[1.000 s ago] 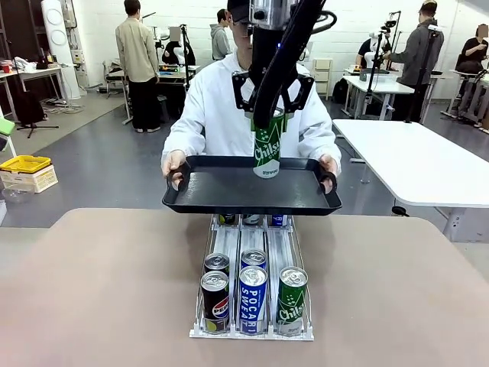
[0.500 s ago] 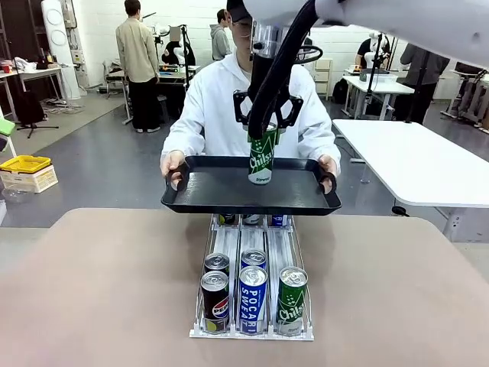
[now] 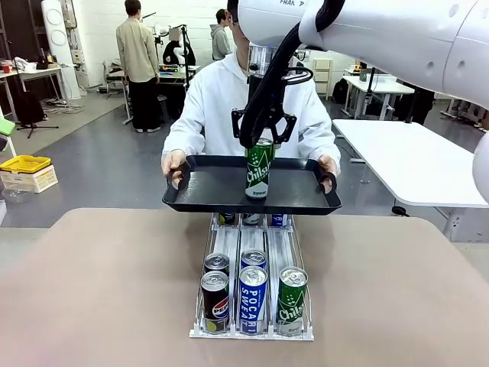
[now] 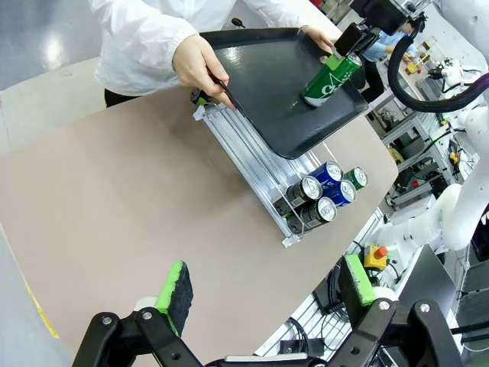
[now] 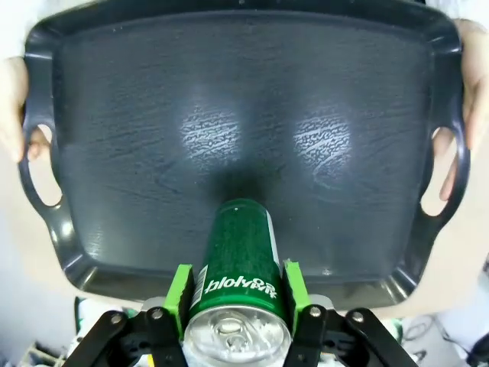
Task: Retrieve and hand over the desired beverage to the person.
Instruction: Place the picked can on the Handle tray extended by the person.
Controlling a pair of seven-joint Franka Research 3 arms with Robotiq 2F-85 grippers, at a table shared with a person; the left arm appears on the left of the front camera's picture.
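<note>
A green Chilsung can (image 3: 257, 170) is held upright, with my right gripper (image 3: 260, 141) shut on its upper part. Its base is at the floor of the flat black tray (image 3: 206, 195); I cannot tell whether it touches. The person in the white hooded jacket (image 3: 210, 107) holds that tray by both handles above the table's far edge. Looking down my right wrist view, the green pads (image 5: 182, 294) clamp the can (image 5: 241, 260) over the tray (image 5: 244, 115). My left gripper (image 4: 266, 283) hangs open high over the table, far from the can (image 4: 328, 76) and the tray (image 4: 263, 84).
A clear slide rack (image 3: 229, 243) stands mid-table just below the tray. Pepsi (image 3: 215, 302), Pocari Sweat (image 3: 253, 298) and Chilsung (image 3: 291, 300) cans sit at its front. The person's hands (image 5: 15, 99) grip the tray handles. The tabletop (image 3: 99, 290) is bare either side.
My right gripper has lowered the green can toward the tray floor and shifted it slightly left. The person's tray has stayed in place.
</note>
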